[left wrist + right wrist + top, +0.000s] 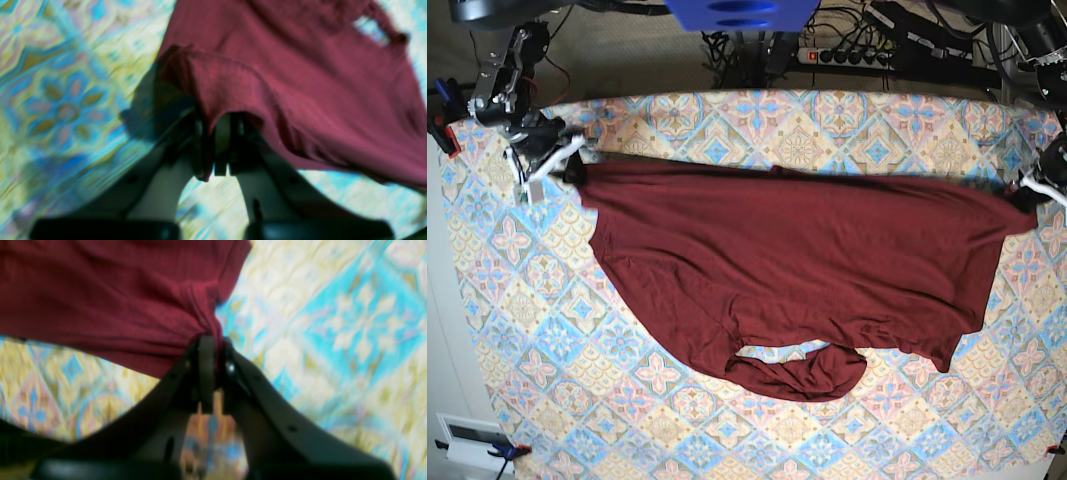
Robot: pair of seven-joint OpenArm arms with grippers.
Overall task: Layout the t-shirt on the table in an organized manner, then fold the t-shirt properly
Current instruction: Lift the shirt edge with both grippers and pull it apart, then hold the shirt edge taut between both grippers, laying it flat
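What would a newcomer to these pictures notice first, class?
A plain dark maroon knit t-shirt stretched wide across the table's pastel diamond-tile cloth, its neck opening toward the near edge. The left pincer and right pincer each pinch a shirt corner at opposite far ends.

No legible text, labels, brands, numbers or signs in any of the three views. The plain dark maroon knit t-shirt [797, 265] carries no print. The counter [517, 330], under a pastel blue, pink and cream diamond floral cloth, shows pattern only. Both wrist views are blurred; nothing readable there.
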